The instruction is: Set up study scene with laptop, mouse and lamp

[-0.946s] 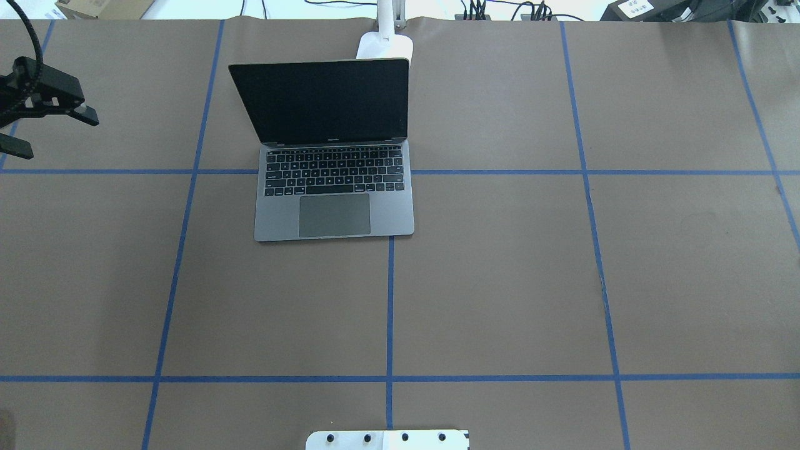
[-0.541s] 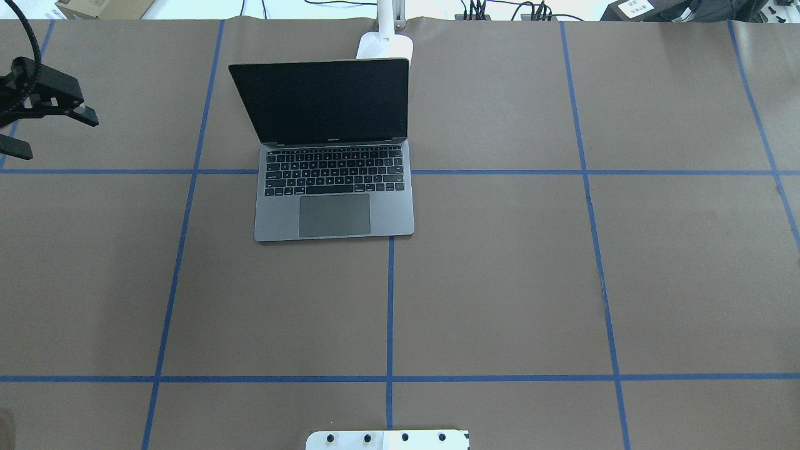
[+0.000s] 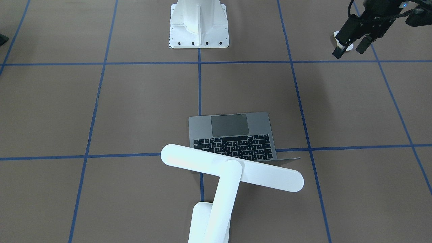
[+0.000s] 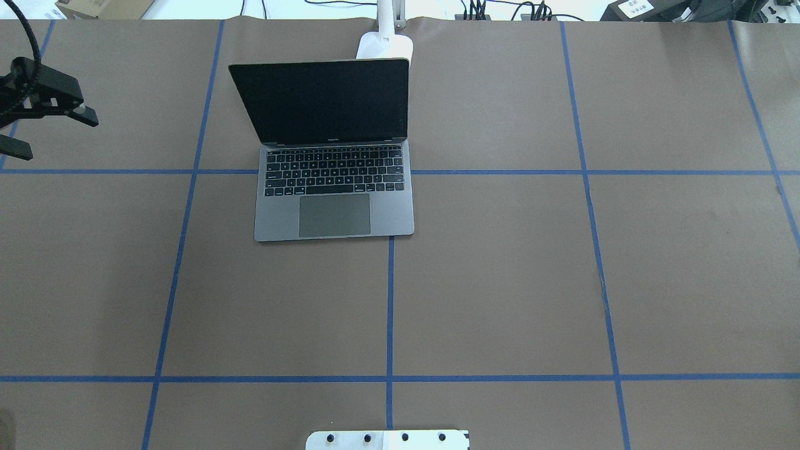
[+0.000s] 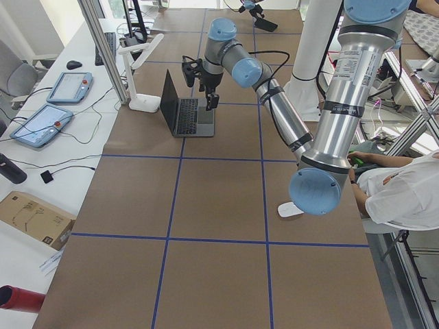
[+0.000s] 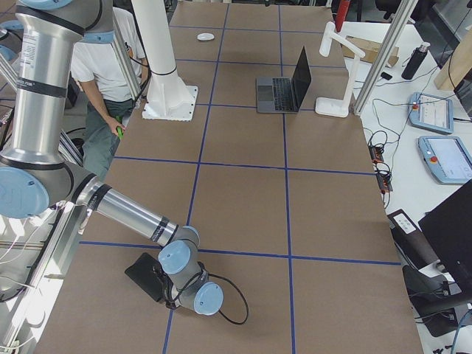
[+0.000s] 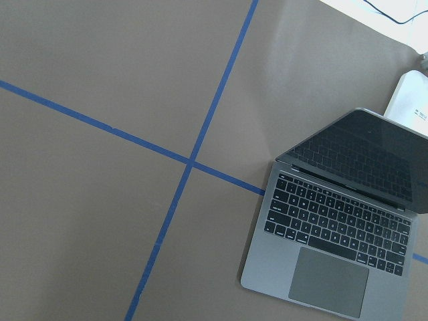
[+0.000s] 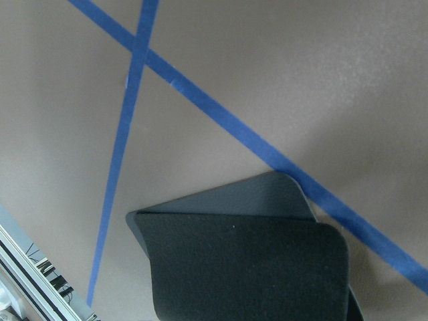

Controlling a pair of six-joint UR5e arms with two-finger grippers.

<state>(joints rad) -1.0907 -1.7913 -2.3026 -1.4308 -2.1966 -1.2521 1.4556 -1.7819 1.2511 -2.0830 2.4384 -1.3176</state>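
Overhead exterior: the laptop (image 4: 334, 215) sits open in the upper middle of the frame, with a dark screen and the trackpad toward the bottom. Its front right corner meets the centre tape line.
Left gripper: the left gripper (image 3: 347, 52) hangs in the upper right of the front-facing view, raised above the table (image 4: 500, 281). Its fingers are spread with nothing between them.
Mouse: the mouse (image 5: 291, 209) lies on the paper at centre right of the exterior left view, just left of the near arm's blue-capped joint. In the front-facing view, white bits of it show behind the left gripper's fingers.
Laptop to left gripper: they are well apart; the left wrist view has the laptop in its lower right.
Lamp: the lamp (image 3: 233, 168) has its base just behind the laptop's lid, by the far table edge. Its bar head crosses above the lid at the bottom centre of the front-facing view.
Right gripper: the right gripper (image 6: 166, 286) is low at the lower left of the exterior right view, at the black mat (image 8: 247, 267). I cannot tell whether its fingers are apart or closed.
Edges: the mat lies beside a tape line, near the table's corner.
Open room: taped brown paper spreads right of and below the laptop in the overhead view, with the white mount (image 4: 387, 439) at bottom centre.
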